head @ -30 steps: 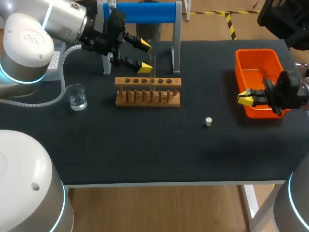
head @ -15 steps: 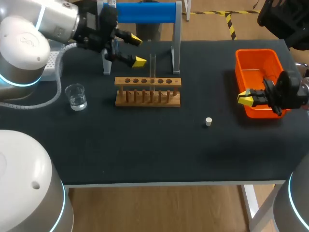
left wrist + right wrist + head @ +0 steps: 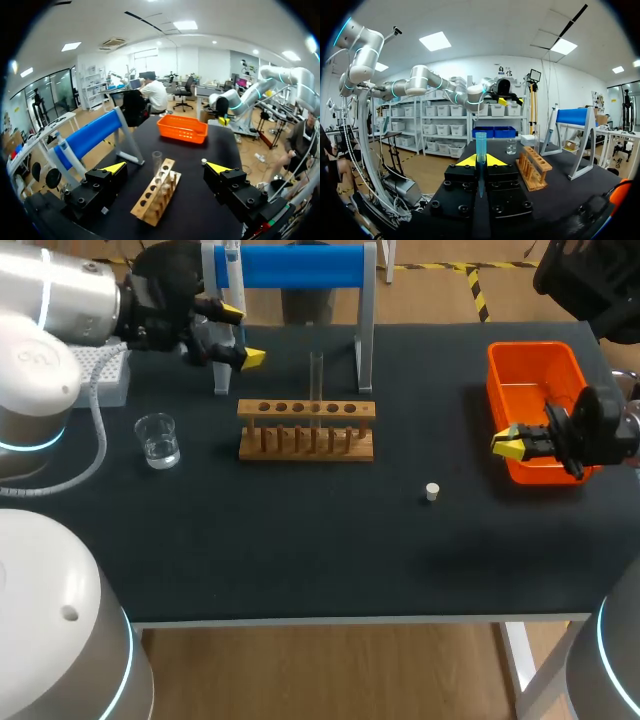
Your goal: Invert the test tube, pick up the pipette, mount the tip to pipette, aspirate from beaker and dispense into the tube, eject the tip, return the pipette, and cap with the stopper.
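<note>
Wooden rack [image 3: 306,430], clear glass beaker [image 3: 158,440], matt black table [image 3: 300,540]

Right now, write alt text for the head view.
The open left gripper hangs by the blue stand, behind a wooden rack holding one upright test tube. A beaker stands left of the rack, a white stopper to its right; the right gripper sits at the orange bin's near edge.

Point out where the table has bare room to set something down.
Widest: the front strip of the table, nearer than the rack and stopper. Also bare: between rack and orange bin, short of the right gripper, shut on a blue tip. Crowded: back left, where beaker, tip box, blue stand and the left gripper, fingers open, sit close.
</note>
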